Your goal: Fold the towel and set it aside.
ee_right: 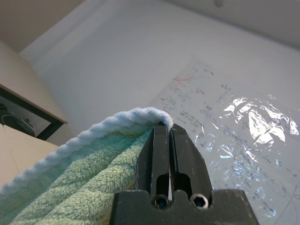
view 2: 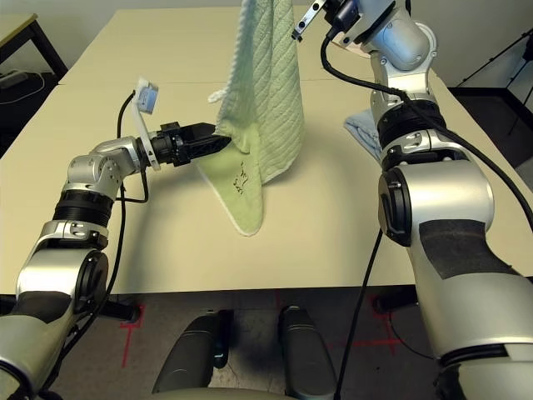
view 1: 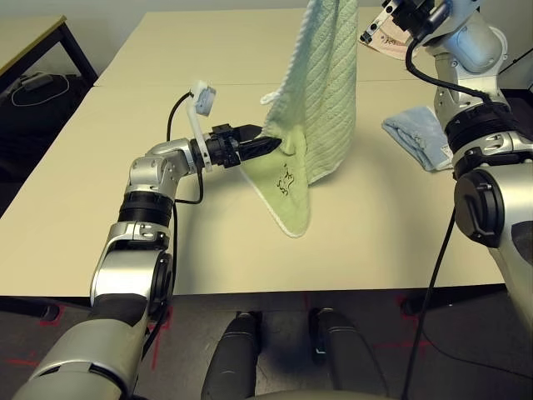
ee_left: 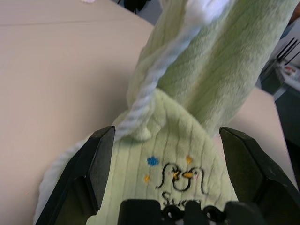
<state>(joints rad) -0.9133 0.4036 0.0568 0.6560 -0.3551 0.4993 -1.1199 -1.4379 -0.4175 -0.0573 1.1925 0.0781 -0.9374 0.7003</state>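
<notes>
fingers (ee_right: 161, 154) of my right gripper (ee_right: 169, 129) are pressed together on the white-stitched edge of the towel (view 1: 321, 92), holding it high so the green cloth hangs down over the table (view 1: 100, 208). its lowest corner, with the small swan mark, lies draped on the tabletop. my left gripper (ee_left: 168, 140) is spread wide, one finger (ee_left: 91, 164) on each side of that lower part near the swan mark, and grips nothing. my left arm reaches forward low over the table, gripper level and pointing right toward the cloth. my right arm is raised high, forearm upright, wrist turned left above the hanging towel. a blue towel (view 1: 420, 133) lies on the table beside my right arm, well apart from the green one.
</notes>
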